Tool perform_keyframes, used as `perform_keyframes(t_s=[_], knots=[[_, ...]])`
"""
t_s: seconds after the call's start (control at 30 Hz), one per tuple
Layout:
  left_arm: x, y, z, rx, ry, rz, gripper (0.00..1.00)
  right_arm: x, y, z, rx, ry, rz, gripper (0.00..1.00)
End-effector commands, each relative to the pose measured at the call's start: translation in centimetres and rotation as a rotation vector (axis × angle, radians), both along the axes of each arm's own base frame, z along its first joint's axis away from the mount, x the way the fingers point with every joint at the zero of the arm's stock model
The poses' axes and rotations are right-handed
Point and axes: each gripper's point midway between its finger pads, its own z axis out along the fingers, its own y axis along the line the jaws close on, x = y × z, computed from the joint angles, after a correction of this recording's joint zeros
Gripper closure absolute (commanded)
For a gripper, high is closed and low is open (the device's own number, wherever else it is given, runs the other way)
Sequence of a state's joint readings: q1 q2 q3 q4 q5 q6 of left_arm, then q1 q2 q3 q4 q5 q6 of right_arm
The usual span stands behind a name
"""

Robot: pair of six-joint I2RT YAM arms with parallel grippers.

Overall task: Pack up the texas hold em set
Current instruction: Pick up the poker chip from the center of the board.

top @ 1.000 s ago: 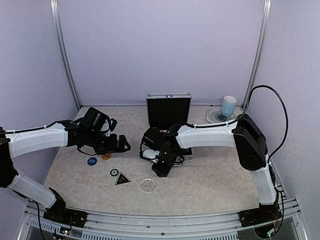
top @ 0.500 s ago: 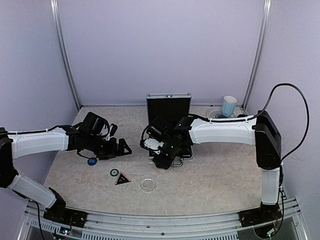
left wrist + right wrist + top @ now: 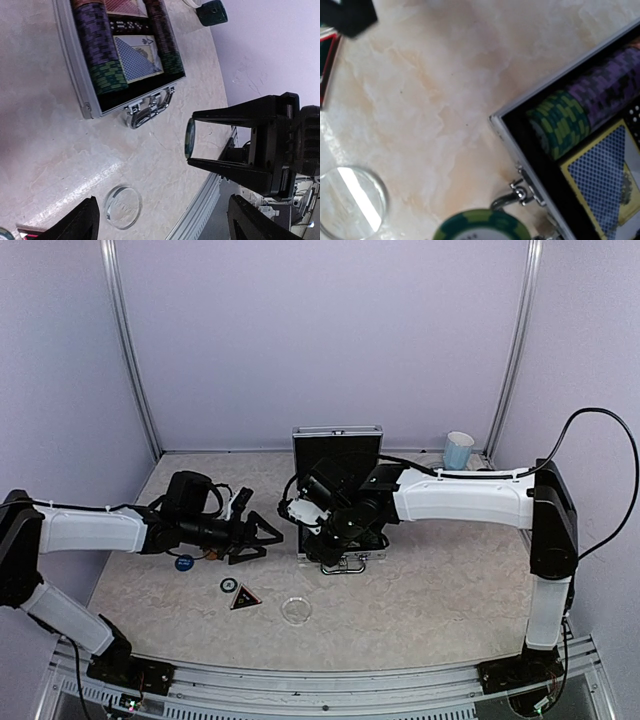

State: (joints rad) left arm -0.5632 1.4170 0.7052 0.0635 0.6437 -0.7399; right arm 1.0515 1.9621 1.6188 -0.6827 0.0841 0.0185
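The silver case (image 3: 345, 558) lies open with its lid (image 3: 337, 455) upright. Inside it are purple and green chip rows (image 3: 102, 47) and a blue card deck (image 3: 137, 60). My right gripper (image 3: 330, 550) hangs over the case's front edge by the handle (image 3: 147, 110), shut on a green chip (image 3: 190, 137), also (image 3: 482, 227). My left gripper (image 3: 262, 535) is open and empty, left of the case, pointing at it. On the table in front lie a clear disc (image 3: 295, 610), a black triangle (image 3: 246, 598), a green-black disc (image 3: 229, 585) and a blue disc (image 3: 184, 563).
A light-blue mug (image 3: 458, 450) stands by a round coaster (image 3: 432, 475) at the back right, and a dark mug (image 3: 211, 12) shows beyond the case. The metal frame rail (image 3: 320, 680) runs along the near table edge.
My left arm has swung right towards the case, covering the orange disc. My right gripper has lifted the green chip up from the table at the case's front edge.
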Motion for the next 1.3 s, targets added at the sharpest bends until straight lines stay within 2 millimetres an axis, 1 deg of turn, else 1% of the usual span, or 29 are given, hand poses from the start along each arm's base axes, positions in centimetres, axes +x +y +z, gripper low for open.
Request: perform_keyframes(t_s=[0.0,0.13,0.3,0.43,0.67,0.83,1.0,1.27], knots=[[-0.6,-2.5,1.8,-0.117,-0.023,-0.093,0.13,-0.2,0.2,1.5,0.026,-0.032,0.008,0.57],[-0.7,-3.7,0.7,-0.137,0.013,-0.132,0.16,-0.4,0.4,1.7,0.028,-0.036,0.013,0.57],[-0.5,-4.7,0.2,-0.174,0.043,-0.153,0.19,-0.6,0.5,1.8,0.026,-0.037,0.018,0.57],[-0.6,-5.5,0.6,-0.214,0.056,-0.175,0.2,-0.7,0.6,1.9,0.026,-0.038,0.023,0.57],[-0.7,-6.5,0.9,-0.227,0.057,-0.204,0.24,-0.9,1.0,2.0,0.033,-0.037,0.029,0.57],[-0.7,-6.9,0.8,-0.233,0.066,-0.208,0.3,-1.2,1.4,2.2,0.039,-0.039,0.038,0.57],[-0.8,-6.9,0.3,-0.235,0.09,-0.205,0.3,-1.2,1.5,2.4,0.041,-0.047,0.037,0.57],[-0.8,-6.4,0.5,-0.276,0.107,-0.18,0.33,-1.2,1.1,2.8,0.046,-0.062,0.03,0.57]])
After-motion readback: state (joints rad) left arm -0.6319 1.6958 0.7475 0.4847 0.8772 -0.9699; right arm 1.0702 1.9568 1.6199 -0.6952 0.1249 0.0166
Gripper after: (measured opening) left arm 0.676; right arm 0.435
